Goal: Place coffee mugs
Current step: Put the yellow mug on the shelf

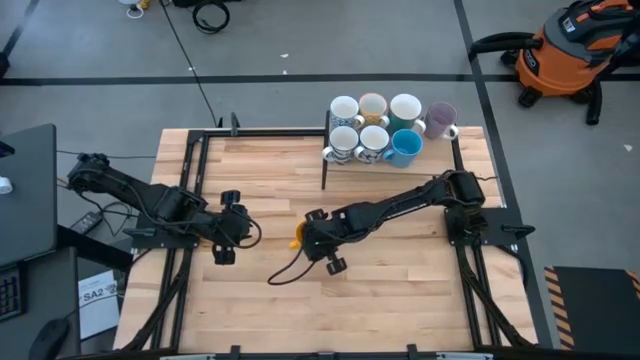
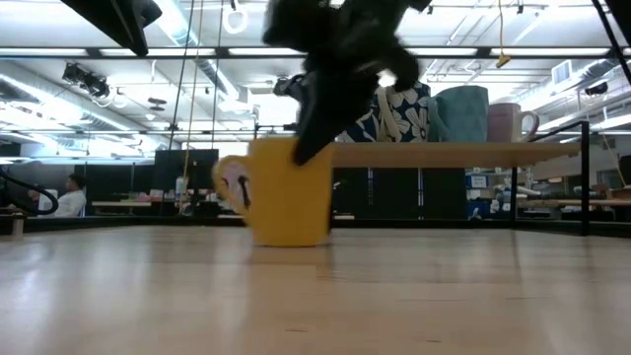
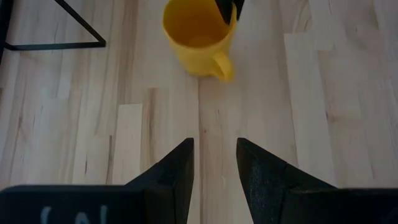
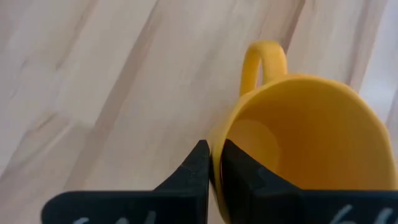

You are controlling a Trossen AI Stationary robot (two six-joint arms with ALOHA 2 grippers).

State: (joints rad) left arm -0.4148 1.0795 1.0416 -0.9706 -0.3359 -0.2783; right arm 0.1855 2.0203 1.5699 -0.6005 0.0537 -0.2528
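Right gripper [image 4: 212, 163] pinches the rim of the yellow mug [image 4: 298, 143], upright mid-worktop [image 1: 400, 290], handle away from the wrist. The other mugs [image 1: 385, 128] stand close together at the far edge. Left gripper [image 3: 214, 165], part open and empty, waits nearby.

Two dark jointed arms [image 1: 150, 200], black cabling.

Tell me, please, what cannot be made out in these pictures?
- High view: the yellow mug is almost wholly hidden under the right hand.
- Low view: the right arm covers part of the shelf mugs; how many stand there is unclear.
- Right wrist view: the yellow mug's base is cut off by the edge.
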